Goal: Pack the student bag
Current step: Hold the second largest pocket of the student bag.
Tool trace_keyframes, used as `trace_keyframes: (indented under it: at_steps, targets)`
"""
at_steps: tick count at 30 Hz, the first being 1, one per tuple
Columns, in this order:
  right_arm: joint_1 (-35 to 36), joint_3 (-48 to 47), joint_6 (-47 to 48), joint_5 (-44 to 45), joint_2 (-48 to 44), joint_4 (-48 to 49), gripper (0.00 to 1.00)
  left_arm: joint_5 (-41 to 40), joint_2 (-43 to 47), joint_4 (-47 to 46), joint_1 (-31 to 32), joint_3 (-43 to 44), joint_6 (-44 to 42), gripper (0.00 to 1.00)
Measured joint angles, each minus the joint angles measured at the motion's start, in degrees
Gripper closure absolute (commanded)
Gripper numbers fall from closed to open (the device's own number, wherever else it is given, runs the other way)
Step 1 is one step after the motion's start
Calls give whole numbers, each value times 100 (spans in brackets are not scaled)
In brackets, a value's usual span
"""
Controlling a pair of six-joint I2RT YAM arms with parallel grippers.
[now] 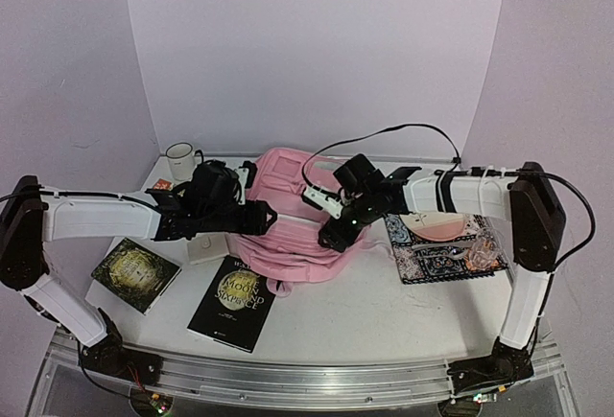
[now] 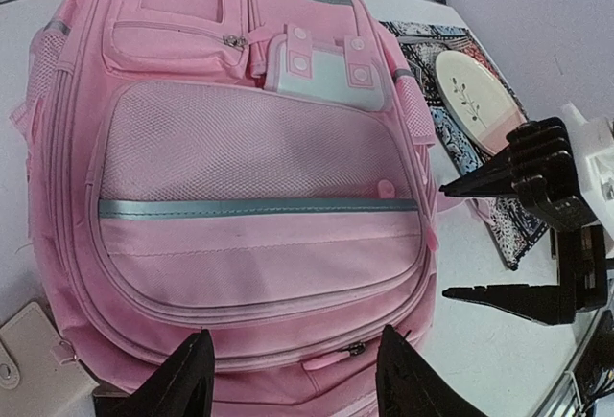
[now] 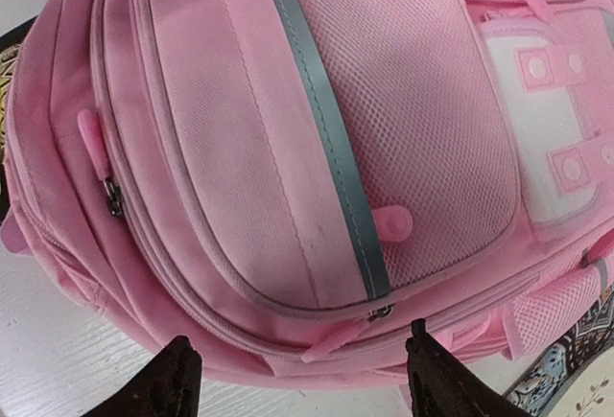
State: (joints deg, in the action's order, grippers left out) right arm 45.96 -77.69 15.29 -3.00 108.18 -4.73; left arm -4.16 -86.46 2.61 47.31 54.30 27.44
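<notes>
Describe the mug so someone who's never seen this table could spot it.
Find the big pink backpack in the middle of the table, then look left toward the far corner. The mug stands there: the only white cup, upright, with a dark rim.

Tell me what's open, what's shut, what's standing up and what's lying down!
student bag: lying flat, front up, the zips in view look shut.
left gripper: open, holding nothing.
right gripper: open, holding nothing.
mug: standing upright.
black book: closed, lying flat.
smaller book: closed, lying flat.
plate: lying flat on the patterned mat.
</notes>
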Motion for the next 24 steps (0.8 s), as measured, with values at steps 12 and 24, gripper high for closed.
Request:
trace_keyframes:
  at_steps: [12, 24]
  targets:
    - [313, -207, 786, 644, 835, 736, 34, 313, -76, 57, 2, -113, 7, 43]
    - [325, -563, 1108, 1565, 1063, 1040, 100, 537, -74, 94, 2, -264, -52, 43]
